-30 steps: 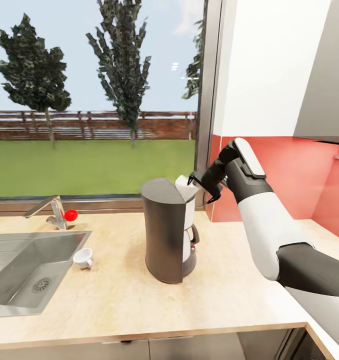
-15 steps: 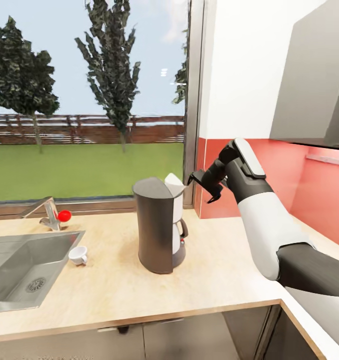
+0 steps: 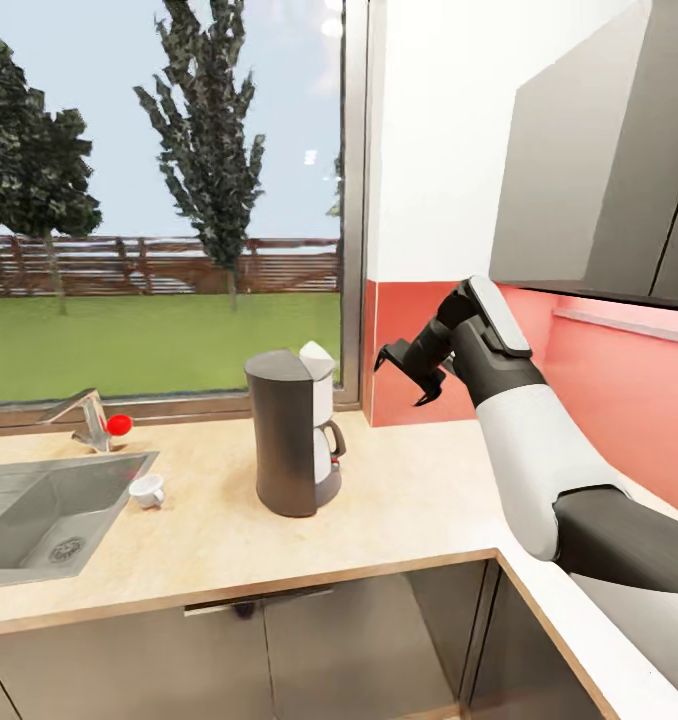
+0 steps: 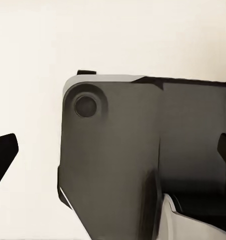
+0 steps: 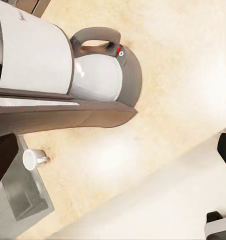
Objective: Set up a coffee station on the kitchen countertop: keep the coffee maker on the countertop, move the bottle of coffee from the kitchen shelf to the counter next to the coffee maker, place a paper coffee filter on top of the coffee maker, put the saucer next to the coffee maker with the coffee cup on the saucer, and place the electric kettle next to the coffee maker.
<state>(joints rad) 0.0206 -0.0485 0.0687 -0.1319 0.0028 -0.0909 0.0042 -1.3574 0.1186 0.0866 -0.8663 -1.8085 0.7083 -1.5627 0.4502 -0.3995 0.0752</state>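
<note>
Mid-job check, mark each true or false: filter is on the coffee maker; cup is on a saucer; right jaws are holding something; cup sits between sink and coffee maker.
1. The paper filter sits on top of the coffee maker. True.
2. The cup is on a saucer. False: it rests on the bare countertop.
3. The right gripper holds something. False: its jaws are open and empty.
4. The cup sits between the sink and the coffee maker. True.

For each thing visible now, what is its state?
coffee maker: upright on the kitchen countertop.
paper coffee filter: on top of the coffee maker.
coffee cup: on the countertop beside the sink, no saucer under it.
right gripper: open, empty.
</note>
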